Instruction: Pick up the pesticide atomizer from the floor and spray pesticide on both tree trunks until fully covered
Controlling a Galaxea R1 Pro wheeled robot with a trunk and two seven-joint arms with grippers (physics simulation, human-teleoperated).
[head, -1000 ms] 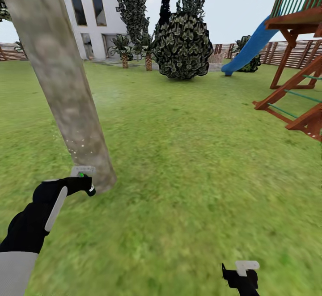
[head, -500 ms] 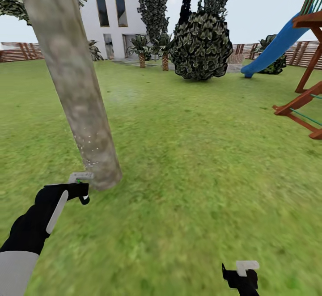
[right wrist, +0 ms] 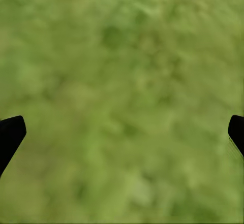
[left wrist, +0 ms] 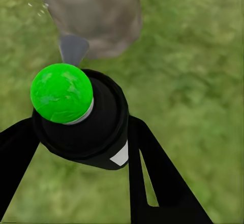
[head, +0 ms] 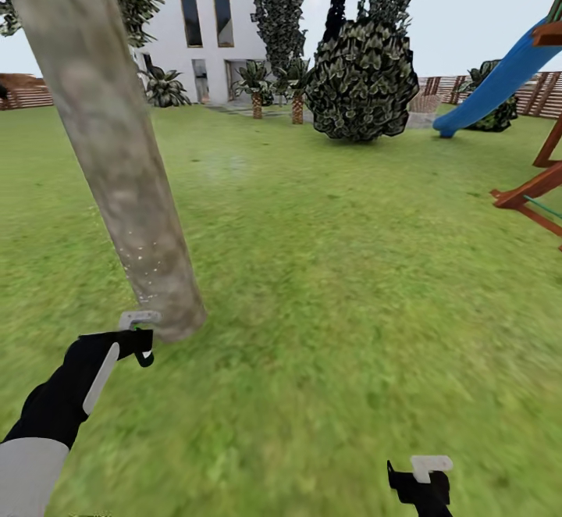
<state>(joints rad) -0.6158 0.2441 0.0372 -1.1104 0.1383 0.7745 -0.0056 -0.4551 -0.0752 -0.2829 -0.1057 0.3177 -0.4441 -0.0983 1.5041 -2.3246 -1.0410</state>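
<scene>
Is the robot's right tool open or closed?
Open: the right tool shows its two dark fingertips far apart, with just grass between.

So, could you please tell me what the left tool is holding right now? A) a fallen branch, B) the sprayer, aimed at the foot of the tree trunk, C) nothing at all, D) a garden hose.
B: the left tool is closed around the dark sprayer with its green cap, its grey nozzle facing the base of the tree trunk.

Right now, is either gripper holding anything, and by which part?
The left gripper holds the pesticide atomizer by its dark body, below the green cap. The right gripper is open, holding nothing.
</scene>
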